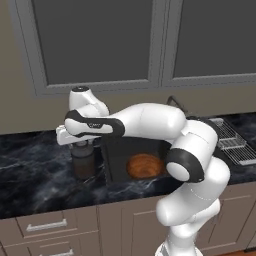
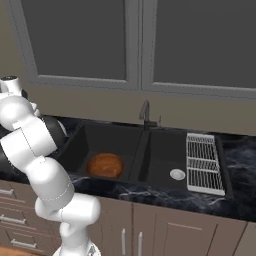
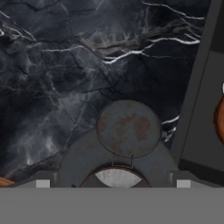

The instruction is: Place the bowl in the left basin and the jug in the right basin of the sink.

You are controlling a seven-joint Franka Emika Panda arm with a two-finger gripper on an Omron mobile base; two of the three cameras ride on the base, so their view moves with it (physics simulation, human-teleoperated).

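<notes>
The dark brown jug (image 1: 84, 164) stands upright on the black marble counter, just left of the sink (image 2: 141, 145). My gripper (image 1: 81, 145) hangs directly over it, open, pointing down with a finger on either side of the jug's top. In the hand view I look straight down on the jug's round rusty cap (image 3: 128, 128), and the gripper (image 3: 113, 183) holds nothing. The reddish-brown bowl (image 2: 105, 165) lies in the left basin (image 2: 95, 140); its edge also shows as the bowl (image 3: 220, 118) at the right. The right basin (image 2: 162, 150) holds only its silver drain (image 2: 177, 174).
A dark faucet (image 2: 146, 115) rises behind the divider. A wire rack (image 2: 204, 162) lies along the sink's right side. Grey wall cabinets (image 2: 135, 45) hang above. Marble counter (image 1: 35, 170) stretches left of the jug, with drawers (image 1: 47, 226) below.
</notes>
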